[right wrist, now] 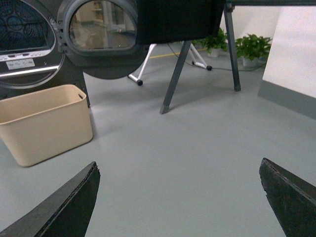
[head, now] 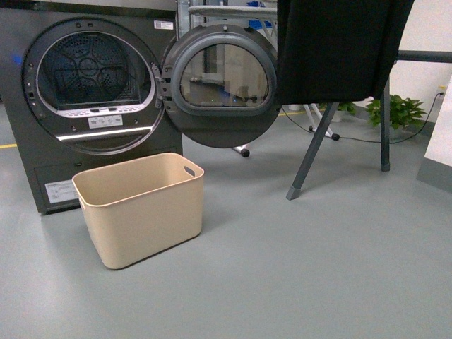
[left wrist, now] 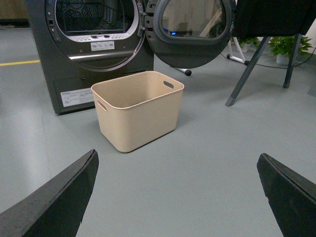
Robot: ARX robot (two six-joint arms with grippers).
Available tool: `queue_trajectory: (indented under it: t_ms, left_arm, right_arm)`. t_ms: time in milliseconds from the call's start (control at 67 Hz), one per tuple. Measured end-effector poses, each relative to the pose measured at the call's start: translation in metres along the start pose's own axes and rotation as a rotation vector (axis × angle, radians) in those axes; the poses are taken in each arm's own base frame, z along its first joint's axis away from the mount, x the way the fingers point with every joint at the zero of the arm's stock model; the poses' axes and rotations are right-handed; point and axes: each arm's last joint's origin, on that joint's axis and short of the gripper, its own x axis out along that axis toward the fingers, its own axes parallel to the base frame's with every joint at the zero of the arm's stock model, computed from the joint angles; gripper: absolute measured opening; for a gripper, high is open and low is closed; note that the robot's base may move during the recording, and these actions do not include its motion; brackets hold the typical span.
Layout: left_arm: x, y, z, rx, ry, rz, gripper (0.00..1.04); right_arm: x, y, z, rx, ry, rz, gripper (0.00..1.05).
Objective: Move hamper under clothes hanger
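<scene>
The beige hamper [head: 141,208] [left wrist: 138,108] [right wrist: 44,123] stands empty on the grey floor, just in front of the dark dryer. The clothes hanger [head: 314,152] [left wrist: 247,74] [right wrist: 175,74] is to its right and farther back, its dark grey legs splayed, with a black cloth [head: 339,46] draped over its bar. The hamper sits left of the hanger, not beneath it. My left gripper [left wrist: 177,197] is open, short of the hamper, holding nothing. My right gripper [right wrist: 180,197] is open over bare floor, the hamper off to its left. Neither arm shows in the front view.
The dryer [head: 92,92] has its round door [head: 222,85] swung open toward the hanger. White legs of an ironing board [head: 314,120] and potted plants [head: 399,109] stand behind the hanger. A white panel [head: 438,141] is at the right edge.
</scene>
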Motion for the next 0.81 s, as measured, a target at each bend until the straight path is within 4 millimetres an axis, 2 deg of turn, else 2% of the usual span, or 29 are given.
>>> queue_trajectory:
  t_ms: [806]
  left_arm:
    - [0.0000, 0.0000, -0.0001, 0.000, 0.001, 0.000, 0.98]
  right_arm:
    - [0.0000, 0.0001, 0.0000, 0.000, 0.000, 0.003, 0.97]
